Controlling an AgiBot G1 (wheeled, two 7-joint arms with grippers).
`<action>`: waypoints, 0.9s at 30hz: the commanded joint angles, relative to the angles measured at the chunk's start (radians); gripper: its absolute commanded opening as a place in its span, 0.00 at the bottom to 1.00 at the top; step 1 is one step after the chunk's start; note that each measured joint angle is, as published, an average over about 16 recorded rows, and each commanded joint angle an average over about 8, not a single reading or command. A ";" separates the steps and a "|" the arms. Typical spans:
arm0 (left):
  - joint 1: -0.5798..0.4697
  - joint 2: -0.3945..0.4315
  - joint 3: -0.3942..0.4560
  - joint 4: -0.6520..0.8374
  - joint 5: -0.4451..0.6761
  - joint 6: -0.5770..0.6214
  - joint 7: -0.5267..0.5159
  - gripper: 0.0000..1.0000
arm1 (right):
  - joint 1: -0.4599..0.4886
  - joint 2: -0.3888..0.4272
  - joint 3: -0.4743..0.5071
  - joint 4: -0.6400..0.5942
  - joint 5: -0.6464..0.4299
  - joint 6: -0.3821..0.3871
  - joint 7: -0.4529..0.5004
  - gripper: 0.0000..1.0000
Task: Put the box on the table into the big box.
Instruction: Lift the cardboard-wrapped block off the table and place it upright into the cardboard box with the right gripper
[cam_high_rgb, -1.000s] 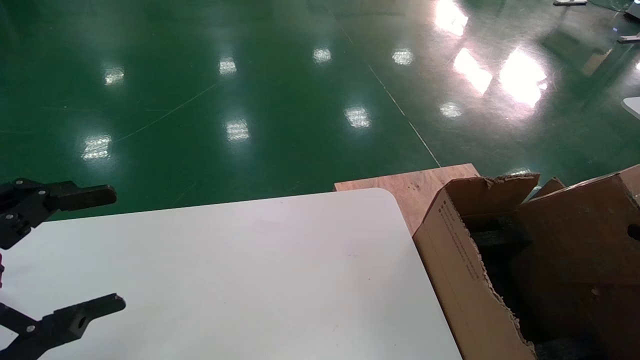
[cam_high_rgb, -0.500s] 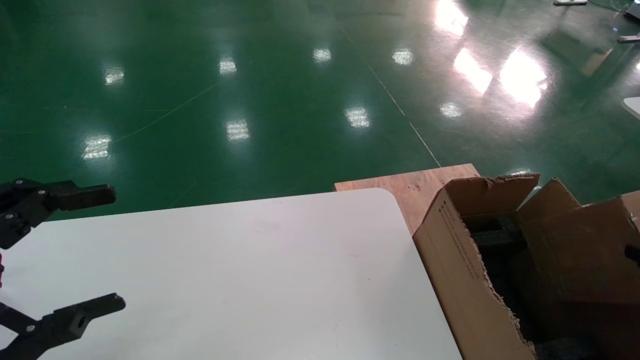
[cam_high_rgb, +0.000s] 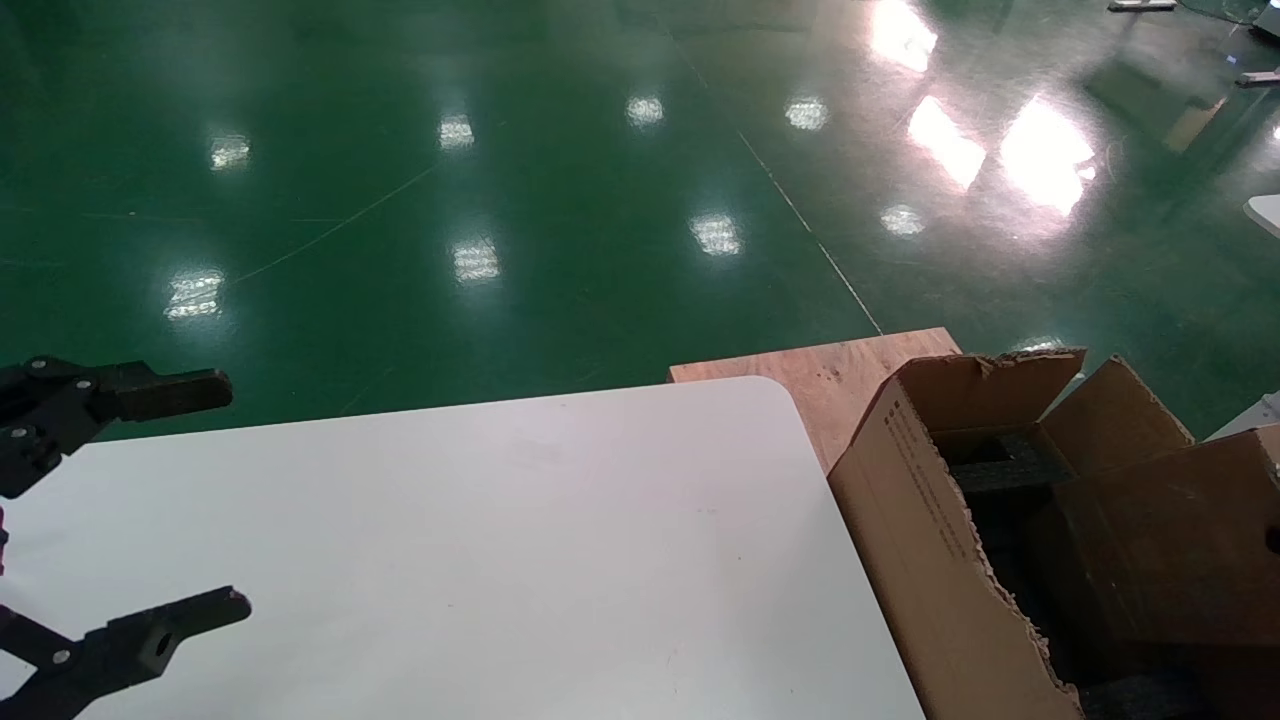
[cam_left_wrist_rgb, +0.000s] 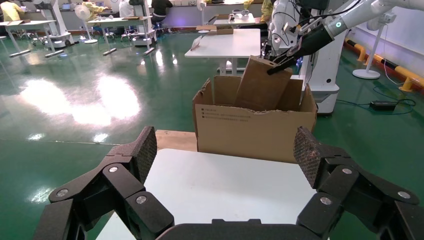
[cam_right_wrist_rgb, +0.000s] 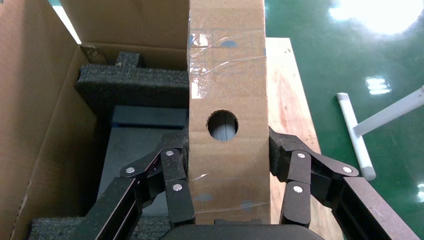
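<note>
Left gripper (cam_high_rgb: 150, 510): parked at the near left of the table, its two black fingers (cam_high_rgb: 165, 392) spread wide with nothing between them; one finger reaches past the table's far edge over the floor, the other lies over the tabletop.
Left wrist view: the same open gripper (cam_left_wrist_rgb: 225, 155) points across the table toward the big box, with its textured pads (cam_left_wrist_rgb: 146, 150) well apart.
Table (cam_high_rgb: 480, 540): white and smooth, with a rounded far-right corner; bare surface runs from the left gripper to the right edge.
Floor (cam_high_rgb: 450, 180): glossy green, open beyond the table's far edge.
Wooden board (cam_high_rgb: 820, 375): flat, showing past the table's far-right corner, partly behind the big box.
Big box (cam_high_rgb: 920, 540): brown carton just beside the table's right edge, with ragged torn rims, flaps standing up and printed text on its side; black foam (cam_high_rgb: 1000, 470) sits inside.
Box (cam_right_wrist_rgb: 227, 110): tall cardboard piece with a round hole and clear tape, held partly inside the big box's open top; the head view shows it as a brown slab (cam_high_rgb: 1170, 530) at the right edge.
Right gripper (cam_right_wrist_rgb: 227, 145): clamped on the box from both sides, pads pressed against its broad faces just below the hole.
Shown by left wrist view only: the right arm (cam_left_wrist_rgb: 320, 37) reaching down from above, tilting the box (cam_left_wrist_rgb: 262, 82) into the carton (cam_left_wrist_rgb: 250, 127).
Shown by right wrist view only: a dark grey block inside the carton.
</note>
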 joint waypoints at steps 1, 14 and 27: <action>0.000 0.000 0.000 0.000 0.000 0.000 0.000 1.00 | 0.007 -0.004 -0.013 -0.007 0.000 -0.002 -0.003 0.00; 0.000 0.000 0.000 0.000 0.000 0.000 0.000 1.00 | 0.131 -0.050 -0.211 -0.052 0.046 0.060 -0.020 0.00; 0.000 0.000 0.000 0.000 0.000 0.000 0.000 1.00 | 0.135 -0.067 -0.334 -0.096 0.141 0.110 -0.012 0.00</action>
